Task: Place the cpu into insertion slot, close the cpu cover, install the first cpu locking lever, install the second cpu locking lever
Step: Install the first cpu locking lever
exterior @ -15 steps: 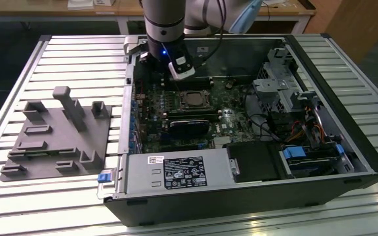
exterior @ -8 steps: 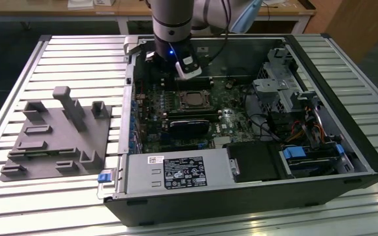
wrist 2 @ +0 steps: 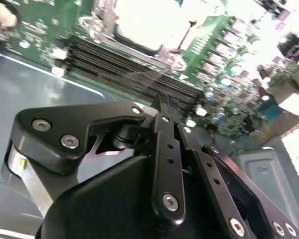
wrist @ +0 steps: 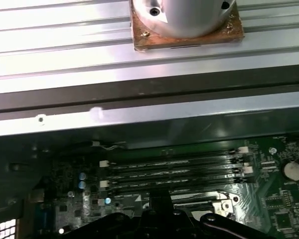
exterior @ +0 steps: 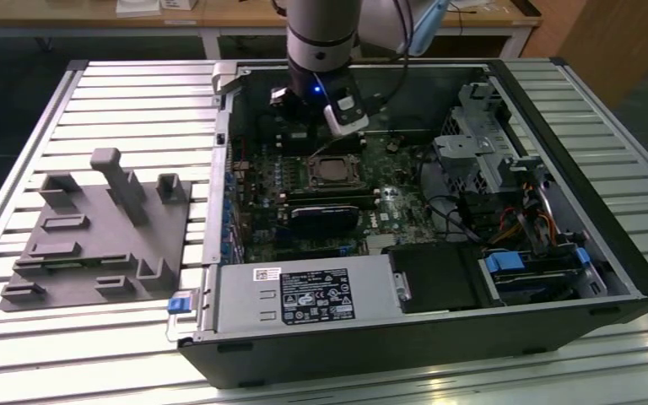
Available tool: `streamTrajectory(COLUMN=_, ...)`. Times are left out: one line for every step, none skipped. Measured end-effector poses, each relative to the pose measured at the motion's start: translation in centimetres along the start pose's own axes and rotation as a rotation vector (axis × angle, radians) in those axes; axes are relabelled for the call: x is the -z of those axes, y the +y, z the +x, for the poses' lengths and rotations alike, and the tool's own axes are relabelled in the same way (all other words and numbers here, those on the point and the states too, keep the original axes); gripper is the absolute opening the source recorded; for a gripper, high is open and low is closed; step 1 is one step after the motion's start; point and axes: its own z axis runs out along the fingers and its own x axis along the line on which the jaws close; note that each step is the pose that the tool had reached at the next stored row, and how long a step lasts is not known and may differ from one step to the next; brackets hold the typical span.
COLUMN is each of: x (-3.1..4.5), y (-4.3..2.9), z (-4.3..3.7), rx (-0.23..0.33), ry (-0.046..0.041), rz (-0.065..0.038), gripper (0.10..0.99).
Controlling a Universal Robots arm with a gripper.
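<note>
The cpu [exterior: 330, 171] lies flat in its socket in the middle of the motherboard [wrist: 284, 209]. We judge it light, stiff and fragile underneath, best gripped by two opposite edges. Close above it hangs the gripper [wrist: 159, 198], fingers pressed together around nothing, inside the open case [exterior: 437, 337].
</note>
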Motion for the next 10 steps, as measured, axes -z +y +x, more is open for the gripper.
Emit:
streamTrajectory(x=0.0, y=0.03, z=-0.29, rx=0.0, ry=0.0, rz=0.0, gripper=0.106)
streamTrajectory(x=0.0, y=0.06, z=-0.51, rx=0.0, ry=0.0, rz=0.0, gripper=0.106)
streamTrajectory(x=0.0, y=0.07, z=-0.62, rx=0.0, ry=0.0001, rz=0.0, gripper=0.106)
streamTrajectory(x=0.0, y=0.07, z=-0.65, rx=0.0, ry=0.0001, rz=0.0, gripper=0.106)
streamTrajectory(x=0.0, y=0.07, z=-0.65, rx=0.0, ry=-0.0001, rz=0.0, gripper=0.106)
streamTrajectory(x=-0.03, y=0.07, z=-0.66, rx=0.0, ry=-0.0009, rz=0.0, gripper=0.106)
streamTrajectory(x=-0.07, y=0.06, z=-0.66, rx=0.001, ry=-0.0032, rz=-0.001, gripper=0.106)
streamTrajectory(x=-0.12, y=0.04, z=-0.67, rx=0.002, ry=-0.0078, rz=-0.001, gripper=0.106)
streamTrajectory(x=-0.17, y=0.03, z=-0.67, rx=0.004, ry=-0.0144, rz=-0.002, gripper=0.106)
streamTrajectory(x=-0.23, y=0.01, z=-0.67, rx=0.006, ry=-0.0207, rz=-0.003, gripper=0.106)
